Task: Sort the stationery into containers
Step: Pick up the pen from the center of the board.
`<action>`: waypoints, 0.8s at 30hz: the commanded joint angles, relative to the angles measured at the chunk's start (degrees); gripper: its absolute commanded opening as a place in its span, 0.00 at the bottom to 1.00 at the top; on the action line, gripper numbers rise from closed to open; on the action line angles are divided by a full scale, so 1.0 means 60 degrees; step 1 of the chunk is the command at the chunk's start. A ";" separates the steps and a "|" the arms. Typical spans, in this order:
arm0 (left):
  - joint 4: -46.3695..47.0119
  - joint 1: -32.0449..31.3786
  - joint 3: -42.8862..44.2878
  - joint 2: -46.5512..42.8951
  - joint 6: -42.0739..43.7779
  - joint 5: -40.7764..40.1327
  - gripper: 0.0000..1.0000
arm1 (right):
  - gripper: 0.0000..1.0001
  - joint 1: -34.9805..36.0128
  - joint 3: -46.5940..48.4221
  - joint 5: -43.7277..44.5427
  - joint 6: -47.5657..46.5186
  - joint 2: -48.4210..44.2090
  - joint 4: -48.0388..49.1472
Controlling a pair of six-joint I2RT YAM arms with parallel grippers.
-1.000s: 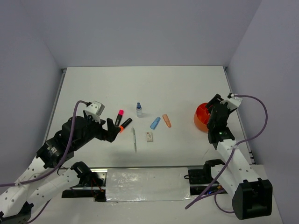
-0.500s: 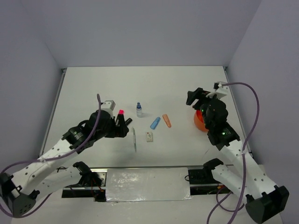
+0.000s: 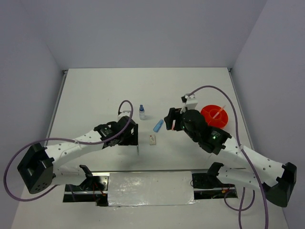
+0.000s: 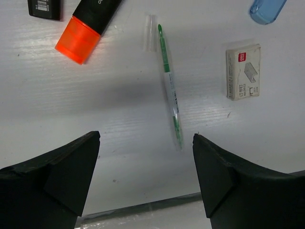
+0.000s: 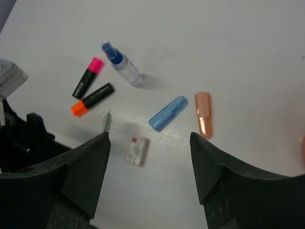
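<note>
Near the middle of the white table (image 3: pixel 95 90), the left gripper (image 4: pixel 145 143) hangs with its jaws spread wide on either side of the thin clear pen with green ink (image 4: pixel 169 93). The pen lies flat and is not gripped. Beside it lie the black highlighter with an orange cap (image 4: pixel 90 24) and the small white box with a red label (image 4: pixel 244 71).

The right gripper (image 5: pixel 148 139), likewise open and empty, hovers above the stubby blue marker (image 5: pixel 167 113) and the stubby peach marker (image 5: pixel 203 114), which rest near each other but apart. The black highlighter with a pink cap (image 5: pixel 88 76) and the clear bottle with a blue cap (image 5: pixel 121 64) lie farther off.

The round bright-orange plastic bowl (image 3: pixel 228 116) sits to the right and holds one thin pen (image 3: pixel 218 113); everything else lies outside it.

Both arms appear to be at the approach stage of a pick. The left gripper's next move calls for a descent centred across the green pen's barrel, closing low against the table. The slim, flat barrel could slip from the fingers.
</note>
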 commanded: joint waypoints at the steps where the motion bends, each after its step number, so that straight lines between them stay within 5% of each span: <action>1: 0.0380 -0.0069 0.0494 0.0305 -0.0226 -0.0126 0.90 | 0.74 0.0774 0.0664 0.0819 0.0958 0.0445 -0.1015; 13: -0.3910 0.0120 0.1534 -0.2081 -0.2073 -0.3682 0.99 | 0.72 0.2854 0.1953 0.0718 0.2484 0.4267 -0.1048; 24: -0.3522 0.2787 0.2180 -0.3224 0.0531 -0.3700 0.99 | 0.71 0.3472 0.4003 0.0498 0.2822 0.8149 -0.1177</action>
